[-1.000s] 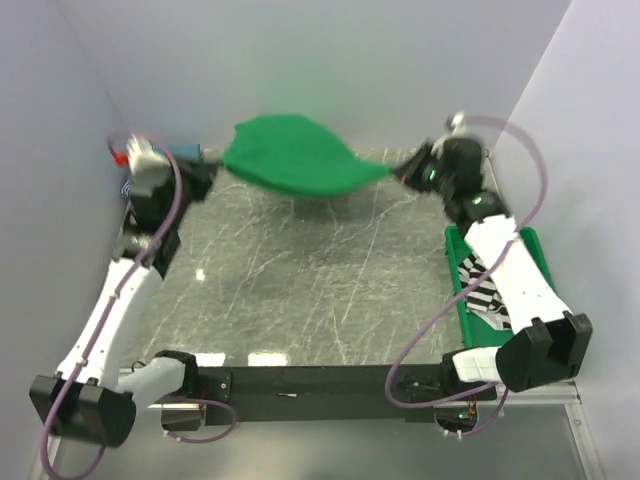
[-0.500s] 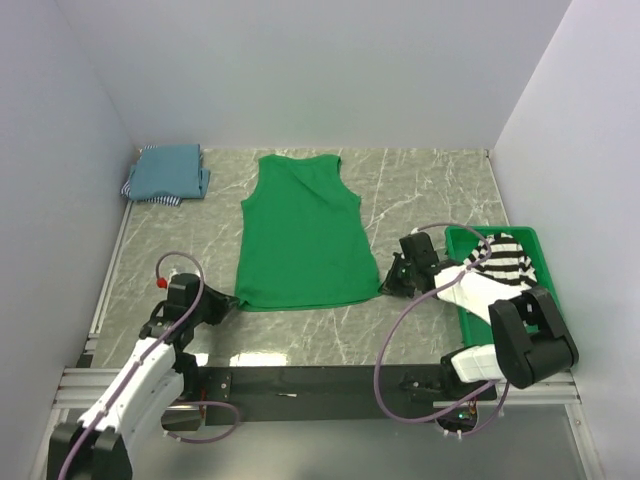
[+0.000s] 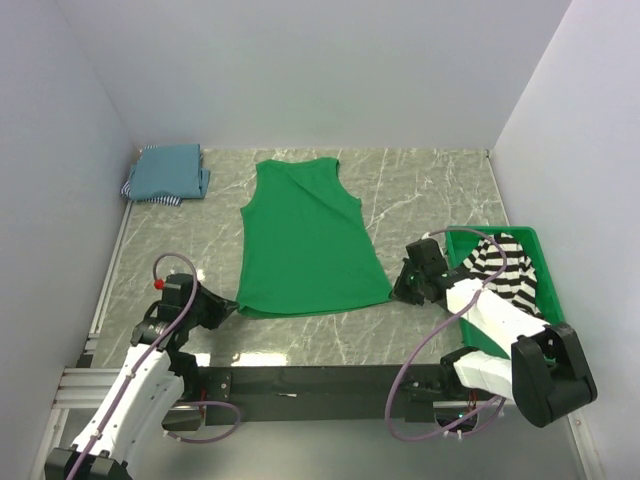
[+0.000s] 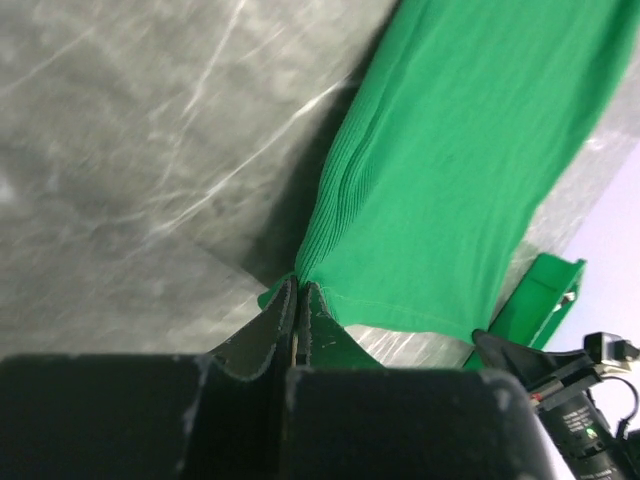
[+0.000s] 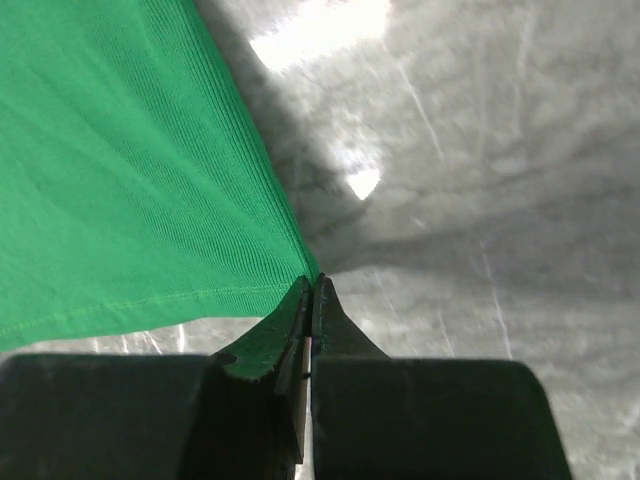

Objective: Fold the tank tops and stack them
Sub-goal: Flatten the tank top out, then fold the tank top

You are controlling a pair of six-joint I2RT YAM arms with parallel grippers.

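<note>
The bright green tank top [image 3: 308,237] lies flat on the marble table, neck at the far end, hem at the near end. My left gripper [image 3: 232,309] is shut on its near left hem corner [image 4: 300,282]. My right gripper [image 3: 397,288] is shut on its near right hem corner [image 5: 312,277]. Both hold the hem low at the table. The black-and-white striped tank top [image 3: 505,268] lies crumpled in the green tray [image 3: 548,260]. Folded teal-blue tops [image 3: 168,172] are stacked at the far left corner.
White walls close the table on the left, far and right sides. The green tray stands along the right edge beside my right arm. A black rail [image 3: 310,381] runs along the near edge between the arm bases.
A second ago both grippers held the green top in the air at the far end. They have swung back to the near edge and the top now lies spread flat.
</note>
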